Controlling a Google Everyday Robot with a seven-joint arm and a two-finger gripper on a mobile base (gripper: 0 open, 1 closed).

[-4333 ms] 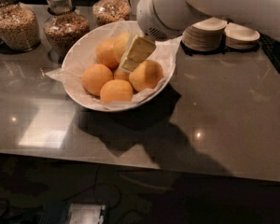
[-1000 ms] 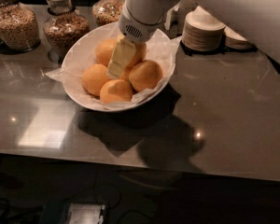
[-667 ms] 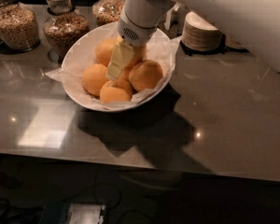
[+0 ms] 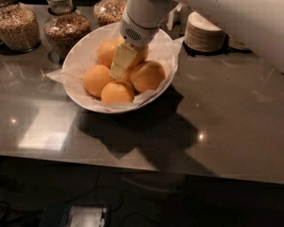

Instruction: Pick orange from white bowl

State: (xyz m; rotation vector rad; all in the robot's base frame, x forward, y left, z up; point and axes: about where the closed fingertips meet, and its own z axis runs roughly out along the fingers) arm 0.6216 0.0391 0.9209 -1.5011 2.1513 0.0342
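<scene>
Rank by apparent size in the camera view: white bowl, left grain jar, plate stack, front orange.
1. white bowl: largest.
2. left grain jar: clearly bigger than the plate stack.
3. plate stack: smaller than the jar.
4. front orange: smallest; the gripper reaches into the bowl just behind it.

1 camera looks down, close, on gripper (image 4: 118, 70) inside white bowl (image 4: 92, 107)

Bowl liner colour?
White, a crinkled paper liner; camera view. The gripper sits among the oranges in the bowl.
</scene>
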